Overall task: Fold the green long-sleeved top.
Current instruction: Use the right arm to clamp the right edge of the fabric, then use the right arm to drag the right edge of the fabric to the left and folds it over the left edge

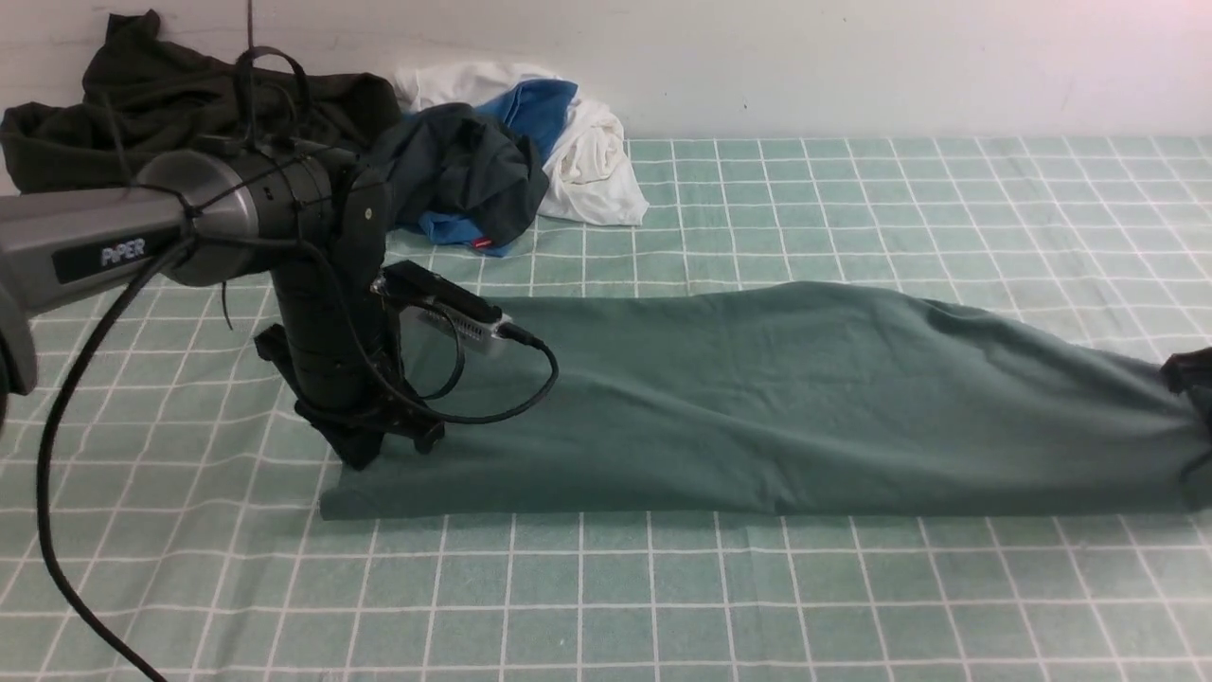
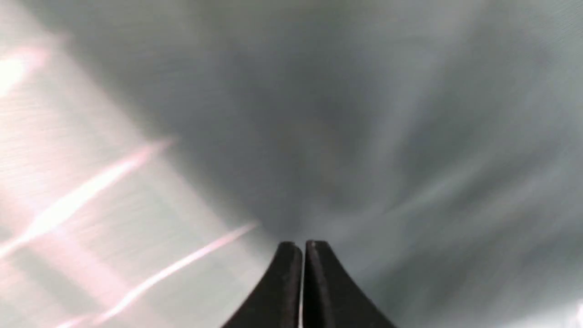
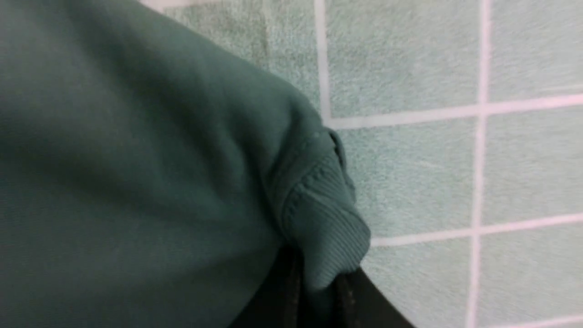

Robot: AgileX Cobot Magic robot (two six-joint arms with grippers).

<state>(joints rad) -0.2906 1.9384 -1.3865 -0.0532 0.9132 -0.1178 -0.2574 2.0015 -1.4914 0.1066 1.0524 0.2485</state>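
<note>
Mint cloth with white grid lines is spread over the whole work surface, and a plain white wall is seen behind it. At the far left, against the wall, a very dark olive garment is heaped, with a pile of white, blue and grey clothes beside it. Both are kept well apart from the work. The left gripper is set down on the left end of the green long-sleeved top with its jaws pressed together; whether cloth is nipped cannot be told. The top is laid as a long band across the middle, probably so that its ends can be brought together. At the right end, its ribbed edge is pinched narrowly by the right gripper.
</note>
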